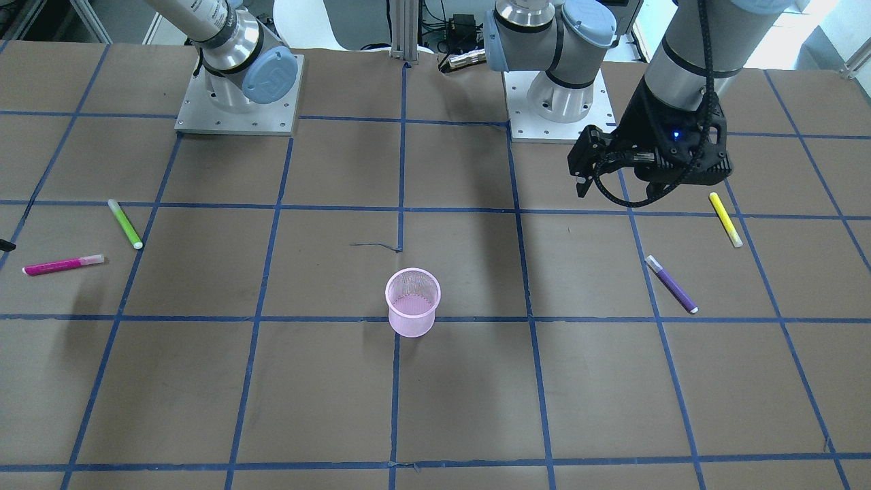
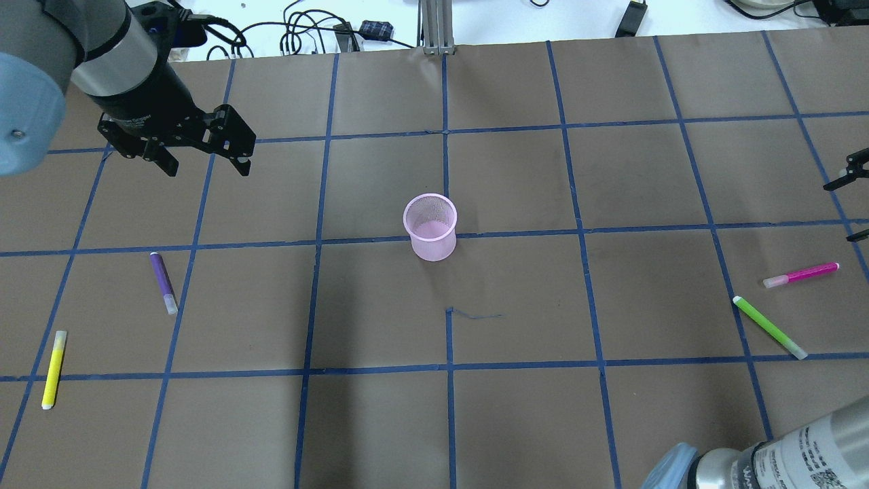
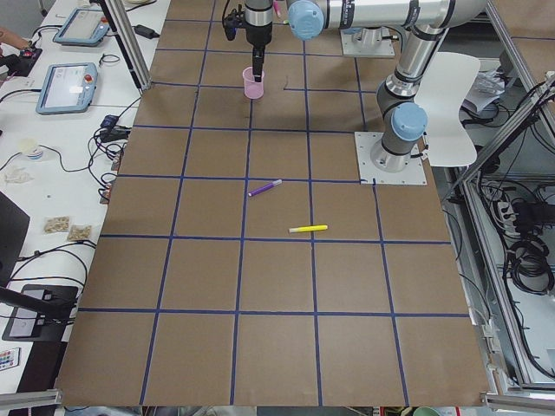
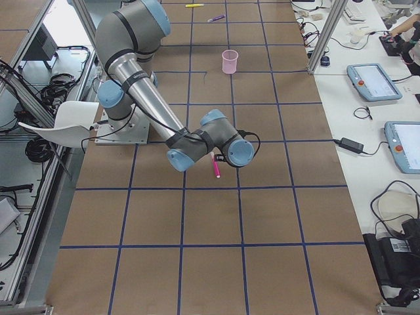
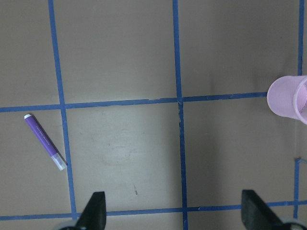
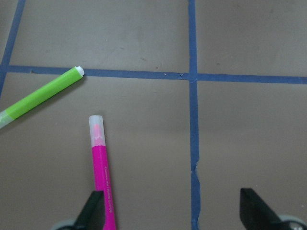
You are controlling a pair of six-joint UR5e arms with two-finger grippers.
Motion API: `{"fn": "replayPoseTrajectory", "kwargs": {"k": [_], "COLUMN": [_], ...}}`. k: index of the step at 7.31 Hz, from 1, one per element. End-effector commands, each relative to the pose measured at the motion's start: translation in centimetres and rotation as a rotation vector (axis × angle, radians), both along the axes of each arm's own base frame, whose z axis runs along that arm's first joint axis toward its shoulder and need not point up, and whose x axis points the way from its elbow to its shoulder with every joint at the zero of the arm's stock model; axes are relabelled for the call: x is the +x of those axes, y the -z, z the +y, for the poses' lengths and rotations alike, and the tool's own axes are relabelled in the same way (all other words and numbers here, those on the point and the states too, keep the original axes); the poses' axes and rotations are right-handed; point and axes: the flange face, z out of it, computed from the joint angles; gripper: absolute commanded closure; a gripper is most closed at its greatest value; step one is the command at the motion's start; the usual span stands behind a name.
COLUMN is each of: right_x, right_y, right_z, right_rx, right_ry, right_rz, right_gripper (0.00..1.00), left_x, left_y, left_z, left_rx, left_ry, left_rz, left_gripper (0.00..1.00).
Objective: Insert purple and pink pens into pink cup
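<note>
- Hanging over the taped table (image 2: 516,421), left gripper (image 2: 206,165) has its fingers spread wide and holds nothing; the lettering on its body is too small to read.
- Right gripper (image 6: 172,213) is also wide apart and empty, over the pink pen (image 6: 101,177).
- Pink cup (image 2: 430,234) stands upright mid-table, with only its own mesh base visible inside.
- Purple pen (image 2: 163,282) lies flat on the left side, well apart from the cup.
- Pink pen lies flat far right, near green pen (image 2: 769,327).

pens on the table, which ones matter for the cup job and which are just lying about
Part of the job:
purple pen, flat on the table
pink pen, flat on the table
pink cup, upright, empty

Just lying about:
green pen, near the pink pen
yellow pen, near the purple pen
</note>
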Motion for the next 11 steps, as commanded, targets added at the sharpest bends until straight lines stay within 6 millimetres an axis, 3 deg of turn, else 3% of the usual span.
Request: {"fn": "replayPoseTrajectory", "kwargs": {"k": [1,4,5,7,9,10,11], "right_x": [-1.3,-2.0,-1.7,-1.5,-1.4,-1.5,-1.6], "right_y": [3.3,5.4,7.1,8.1,8.3,8.2,8.1], "right_z": [1.0,2.0,2.7,3.1,3.2,3.1,3.1], "right_rx": [0.005,0.045,0.090,0.069,0.067,0.063,0.066], "right_ry": [-0.069,-0.128,-0.150,-0.191,-0.192,-0.191,-0.180], "right_rz": [-0.055,-0.076,-0.083,-0.055,-0.056,-0.041,-0.030], "right_gripper": [0.01,0.00,0.02,0.11,0.41,0.61,0.93], "left_x": [0.5,1.5,3.6,9.1,17.1,20.3,22.3], "left_y": [0.0,0.1,1.0,3.0,6.1,7.5,10.7], "left_z": [0.0,-0.3,-1.3,-3.0,-3.9,-4.2,-4.4], "left_rx": [0.002,0.001,0.017,0.027,0.066,0.031,0.038], "left_ry": [-0.009,-0.031,-0.069,-0.164,-0.294,-0.342,-0.376], "left_rz": [-0.001,0.002,0.007,0.008,0.026,0.010,0.014], "left_gripper": [0.00,0.00,0.00,0.00,0.00,0.00,0.00]}}
